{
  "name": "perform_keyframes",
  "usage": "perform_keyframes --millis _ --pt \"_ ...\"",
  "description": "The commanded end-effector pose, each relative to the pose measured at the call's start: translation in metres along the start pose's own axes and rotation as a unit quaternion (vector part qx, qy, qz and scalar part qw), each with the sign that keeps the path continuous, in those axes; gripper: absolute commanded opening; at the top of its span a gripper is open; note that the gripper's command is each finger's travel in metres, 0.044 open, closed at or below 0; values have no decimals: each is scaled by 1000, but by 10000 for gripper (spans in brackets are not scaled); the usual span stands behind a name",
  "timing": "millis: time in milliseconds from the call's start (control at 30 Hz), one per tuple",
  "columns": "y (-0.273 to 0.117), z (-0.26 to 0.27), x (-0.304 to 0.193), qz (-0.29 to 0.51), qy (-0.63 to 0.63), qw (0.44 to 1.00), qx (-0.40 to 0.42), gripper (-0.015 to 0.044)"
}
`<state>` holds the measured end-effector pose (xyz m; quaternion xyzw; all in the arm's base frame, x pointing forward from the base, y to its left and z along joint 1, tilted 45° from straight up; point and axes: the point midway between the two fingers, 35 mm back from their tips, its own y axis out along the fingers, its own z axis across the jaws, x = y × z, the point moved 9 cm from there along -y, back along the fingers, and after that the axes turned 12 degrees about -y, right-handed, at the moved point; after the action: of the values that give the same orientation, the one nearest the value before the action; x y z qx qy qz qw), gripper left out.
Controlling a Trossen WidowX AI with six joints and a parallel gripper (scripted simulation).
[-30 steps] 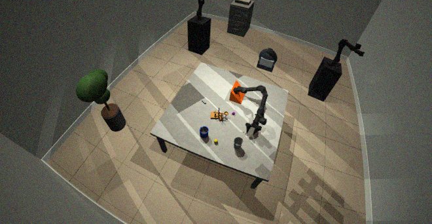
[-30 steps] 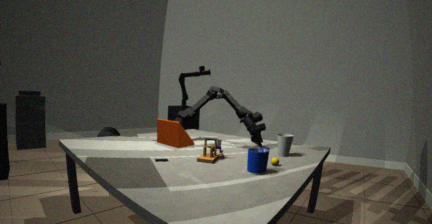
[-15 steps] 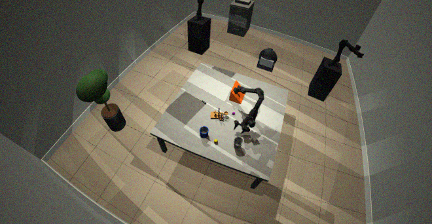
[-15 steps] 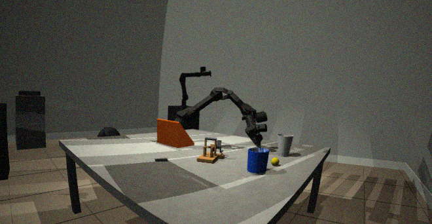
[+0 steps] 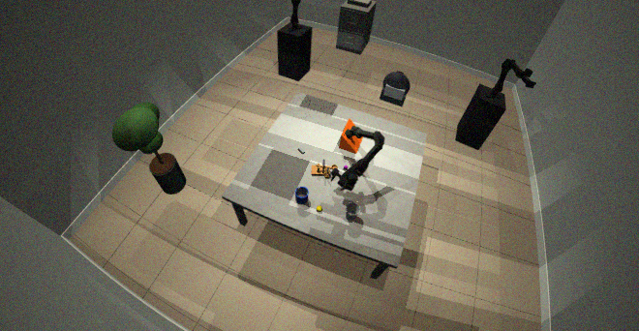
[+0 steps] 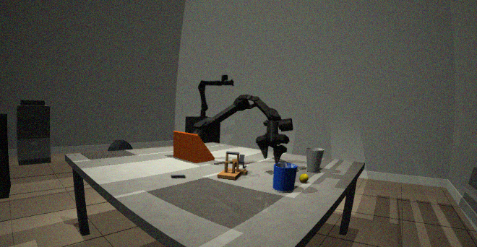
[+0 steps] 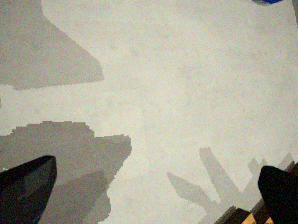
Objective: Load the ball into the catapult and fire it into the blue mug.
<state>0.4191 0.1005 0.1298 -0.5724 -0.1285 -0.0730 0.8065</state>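
My gripper point(image 5: 333, 174) point(image 6: 272, 159) point(image 7: 161, 172) is open and empty, pointing down above the table beside the catapult. The wooden catapult point(image 5: 317, 169) point(image 6: 230, 174) stands near the middle of the table; a corner of it shows in the wrist view point(image 7: 245, 217) by the right finger. The blue mug point(image 5: 302, 195) point(image 6: 284, 178) point(image 7: 271, 1) stands upright nearer the table's front edge. A yellow ball point(image 5: 319, 208) point(image 6: 303, 178) lies on the table beside the mug. A small purple ball point(image 5: 346, 167) lies close to the catapult, near the arm. The catapult's cup is too small to read.
A grey cup point(image 5: 351, 211) point(image 6: 314, 159) stands upright on the yellow ball's far side from the mug. An orange wedge-shaped block point(image 5: 350, 137) point(image 6: 191, 147) stands near the arm's base. A small dark flat piece point(image 5: 301, 151) point(image 6: 178, 176) lies to the left of the catapult.
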Motion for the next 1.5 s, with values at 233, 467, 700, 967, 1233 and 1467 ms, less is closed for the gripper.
perform_keyframes --millis 233,467,700,967,1233,1467 --pt "5 -79 -8 73 140 987 7 440" --pt "7 -125 -21 119 228 966 24 440" --pt "9 -171 -37 163 317 933 54 440" --pt "10 -218 -61 204 414 882 96 440" --pt "9 -251 -81 228 486 834 132 440" --pt "47 -231 -92 228 485 834 133 440"
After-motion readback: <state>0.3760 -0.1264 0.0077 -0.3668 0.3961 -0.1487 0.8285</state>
